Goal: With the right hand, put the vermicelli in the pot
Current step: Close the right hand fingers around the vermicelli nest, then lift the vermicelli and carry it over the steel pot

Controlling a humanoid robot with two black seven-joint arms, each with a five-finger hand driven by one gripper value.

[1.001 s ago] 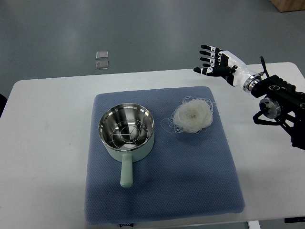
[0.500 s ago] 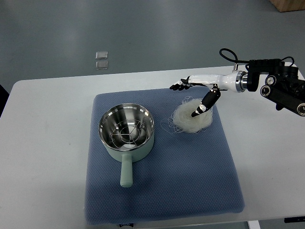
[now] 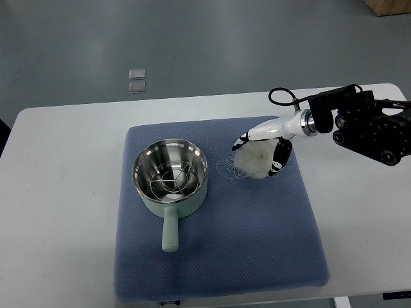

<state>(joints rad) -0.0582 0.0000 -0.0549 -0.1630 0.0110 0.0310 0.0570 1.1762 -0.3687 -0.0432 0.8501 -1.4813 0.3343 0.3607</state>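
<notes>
The right robot hand [image 3: 260, 154] reaches in from the right edge of the top view and sits directly over the vermicelli [image 3: 255, 160], a pale, tangled nest of noodles lying on the blue mat [image 3: 218, 256]. Its fingers [image 3: 241, 140] curl down over the far side of the nest while the thumb comes down on the near right side, so the hand is closed around the bundle. The vermicelli rests on the mat, with loose strands trailing out toward the left.

Just left of the noodles stands the pot [image 3: 170, 176], a mint-green saucepan with a shiny steel interior and a wire rack inside it. Its handle points toward the near edge of the mat. The pot and the vermicelli are near each other but not touching.

The mat lies on the white bench [image 3: 58, 212]. Beyond the bench, on the grey floor, are two small square plates [image 3: 137, 80], one behind the other.
</notes>
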